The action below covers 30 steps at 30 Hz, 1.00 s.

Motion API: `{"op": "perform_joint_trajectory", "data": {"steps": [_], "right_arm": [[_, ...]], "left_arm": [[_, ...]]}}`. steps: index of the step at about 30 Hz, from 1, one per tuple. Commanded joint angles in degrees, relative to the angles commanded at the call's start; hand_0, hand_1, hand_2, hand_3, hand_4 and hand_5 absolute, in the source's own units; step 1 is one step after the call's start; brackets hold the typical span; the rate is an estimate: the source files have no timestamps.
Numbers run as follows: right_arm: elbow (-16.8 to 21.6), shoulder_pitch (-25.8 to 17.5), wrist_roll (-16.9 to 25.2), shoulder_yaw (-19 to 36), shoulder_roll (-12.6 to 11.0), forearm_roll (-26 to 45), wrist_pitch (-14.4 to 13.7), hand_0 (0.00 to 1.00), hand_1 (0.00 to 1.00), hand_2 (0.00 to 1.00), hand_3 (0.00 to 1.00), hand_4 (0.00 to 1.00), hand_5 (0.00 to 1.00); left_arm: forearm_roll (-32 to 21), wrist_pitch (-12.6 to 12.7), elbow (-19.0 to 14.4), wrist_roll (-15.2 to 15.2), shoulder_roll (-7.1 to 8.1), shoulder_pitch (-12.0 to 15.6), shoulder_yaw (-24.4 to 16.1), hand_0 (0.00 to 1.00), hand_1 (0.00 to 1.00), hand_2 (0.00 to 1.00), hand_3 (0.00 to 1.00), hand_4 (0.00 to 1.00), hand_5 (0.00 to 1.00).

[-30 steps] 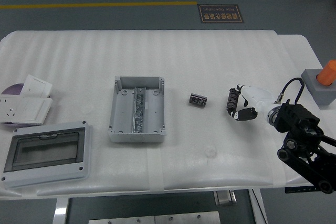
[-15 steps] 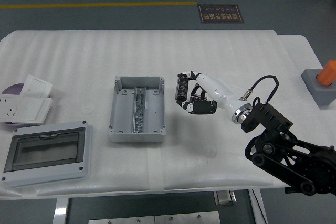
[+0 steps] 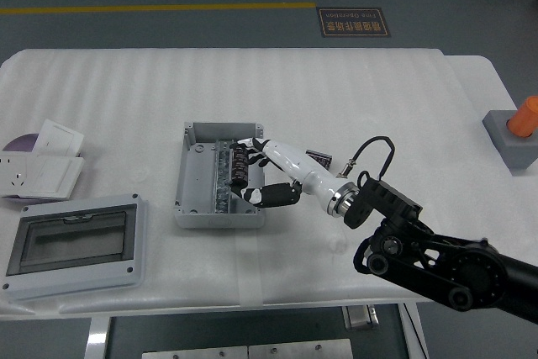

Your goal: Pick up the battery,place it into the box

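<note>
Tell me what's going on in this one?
The right hand reaches from the right over the open grey box. The small black battery lies on the table just behind the forearm, outside the box and not in the hand. No left arm shows. The box's lid lies at the near left, and a white socket plate lies behind it.

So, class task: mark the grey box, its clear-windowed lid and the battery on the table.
grey box (image 3: 195,192), head view, bare floor left of its metal rail.
clear-windowed lid (image 3: 71,244), head view, middle of the window.
battery (image 3: 319,157), head view, visible top beside the wrist.
</note>
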Motion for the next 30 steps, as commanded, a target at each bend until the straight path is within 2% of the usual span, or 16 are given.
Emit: {"op": "perform_joint_trajectory", "data": {"steps": [1, 2, 13, 17, 21, 25, 26, 30], "right_arm": [[-0.22, 0.19, -0.1, -0.3, 0.05, 0.11, 0.14, 0.934, 0.934, 0.932, 0.934, 0.573, 0.292], [-0.38, 0.3, -0.16, -0.49, 0.08, 0.23, 0.24, 0.998, 0.979, 0.964, 0.963, 0.597, 0.302], [-2.09, 0.27, -1.12, 0.62, 0.49, -0.39, 0.64, 0.998, 0.98, 0.966, 0.97, 0.615, 0.325], [-4.62, -0.11, -3.18, 3.96, -0.73, -4.03, 0.83, 0.998, 0.979, 0.964, 0.982, 0.619, 0.333], [-7.84, 0.01, -6.81, 5.95, -2.54, -8.98, 2.49, 0.998, 0.973, 0.964, 0.983, 0.615, 0.339], [-10.25, 0.31, -8.97, 5.61, -3.49, -12.76, 4.03, 0.998, 0.973, 0.964, 0.983, 0.615, 0.339], [-10.91, 0.4, -9.32, 5.22, -3.49, -13.0, 4.34, 0.998, 0.939, 0.921, 0.965, 0.612, 0.344], [-12.88, 0.79, -9.87, 3.66, -3.1, -12.86, 4.85, 0.998, 0.939, 0.921, 0.965, 0.612, 0.344]], "left_arm": [[0.08, 0.01, 0.01, -0.02, 0.01, -0.01, -0.09, 0.6, 0.668, 0.549, 0.575, 0.541, 0.409], [0.1, 0.03, 0.01, -0.06, 0.03, -0.02, -0.13, 0.6, 0.668, 0.548, 0.574, 0.538, 0.407], [0.0, 0.09, 0.08, -0.42, 0.03, -0.17, -0.16, 0.599, 0.668, 0.546, 0.573, 0.535, 0.406], [0.01, 0.09, 0.08, -0.46, 0.04, -0.17, -0.14, 0.599, 0.667, 0.547, 0.571, 0.513, 0.393], [0.11, 0.07, 0.08, -0.44, 0.11, -0.15, -0.22, 0.598, 0.667, 0.547, 0.567, 0.506, 0.388], [0.02, 0.07, 0.09, -0.52, 0.14, -0.23, -0.12, 0.598, 0.667, 0.547, 0.567, 0.506, 0.388], [0.02, 0.06, 0.1, -0.54, 0.13, -0.27, -0.11, 0.597, 0.667, 0.546, 0.566, 0.504, 0.387], [0.07, 0.04, 0.11, -0.57, 0.13, -0.36, -0.14, 0.597, 0.667, 0.546, 0.566, 0.504, 0.387]]}}
